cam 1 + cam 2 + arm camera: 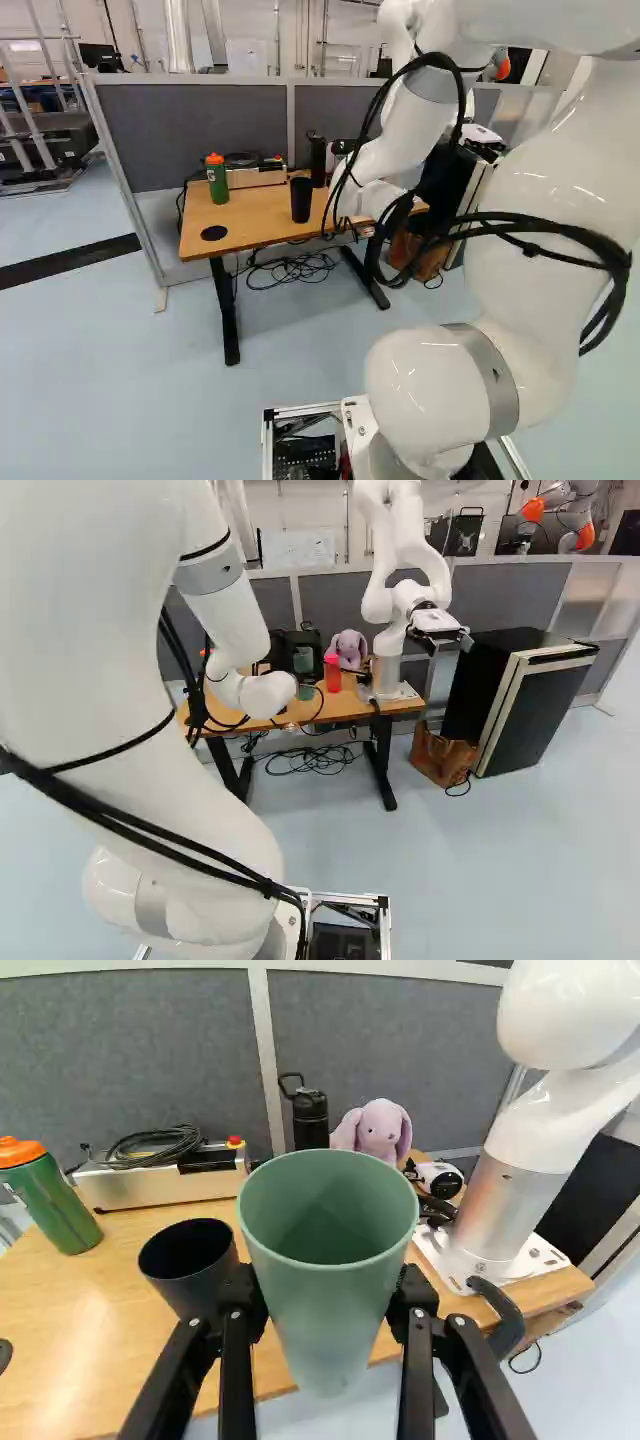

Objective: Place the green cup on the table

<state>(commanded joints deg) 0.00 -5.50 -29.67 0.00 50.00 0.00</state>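
Clearly, the claw [303,657] is clamped on the green cup [325,1295], long axis roughly upright, mouth upward.

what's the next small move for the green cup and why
Probably ease the green cup a little farther over the table before lowering it. The gripper holds it, and in the wrist view its base overlaps the table's near edge, partly against the floor; the black cup appears close beside it, so going down here looks risky.
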